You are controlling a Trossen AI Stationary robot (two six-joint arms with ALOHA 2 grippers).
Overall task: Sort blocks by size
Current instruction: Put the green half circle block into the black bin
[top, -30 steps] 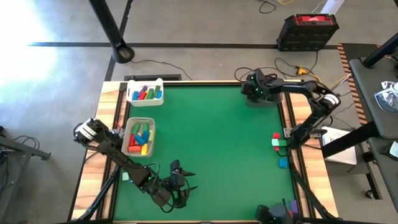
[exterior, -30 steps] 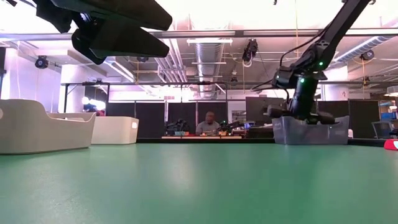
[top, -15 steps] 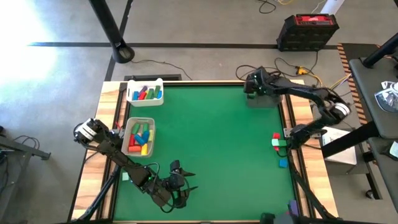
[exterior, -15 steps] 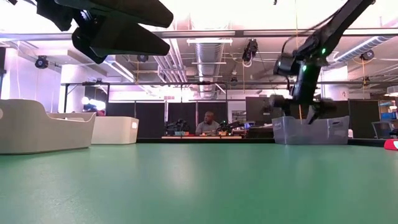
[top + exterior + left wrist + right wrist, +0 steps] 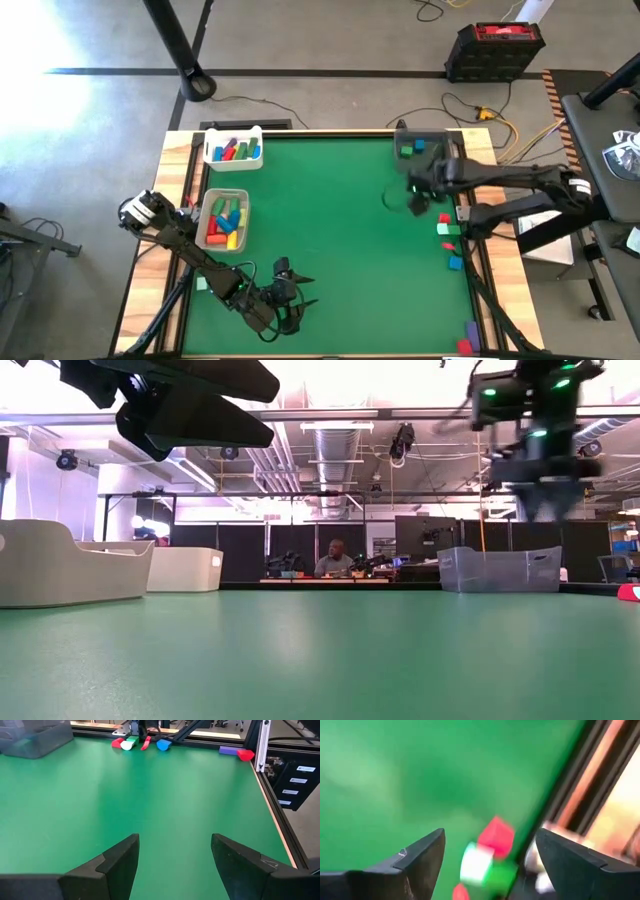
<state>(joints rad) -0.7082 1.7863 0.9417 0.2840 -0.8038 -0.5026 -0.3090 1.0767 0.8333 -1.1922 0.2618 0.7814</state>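
Green matting covers the table [image 5: 330, 240], which is framed by wooden edges. At the far left corner a white tray [image 5: 233, 148] holds red, green, blue and yellow blocks [image 5: 232, 151]. Just nearer along the left edge, a grey tray [image 5: 225, 220] holds larger red, yellow, green and blue blocks [image 5: 224, 221].

The left gripper [image 5: 298, 292] hangs at the near left of the mat, clear of both trays. Its fingers [image 5: 120, 861] are spread wide with only bare green surface between them.

At the far right corner a clear bin [image 5: 424, 150] contains a green and a blue block [image 5: 412, 148]. In the low view this bin [image 5: 499, 569] stands on the far edge of the mat, and the right gripper [image 5: 545, 480] hangs above it.

The right gripper [image 5: 418, 190] is positioned over the mat just nearer than the clear bin, motion-blurred. Its fingers [image 5: 422, 855] are spread wide and hold nothing.

Loose blocks lie along the right edge: a red block [image 5: 445, 218], a green block [image 5: 447, 231], a further red piece [image 5: 450, 246] and a blue block [image 5: 456, 262]. At the near right corner lie a purple block [image 5: 472, 329] and a red block [image 5: 465, 346].
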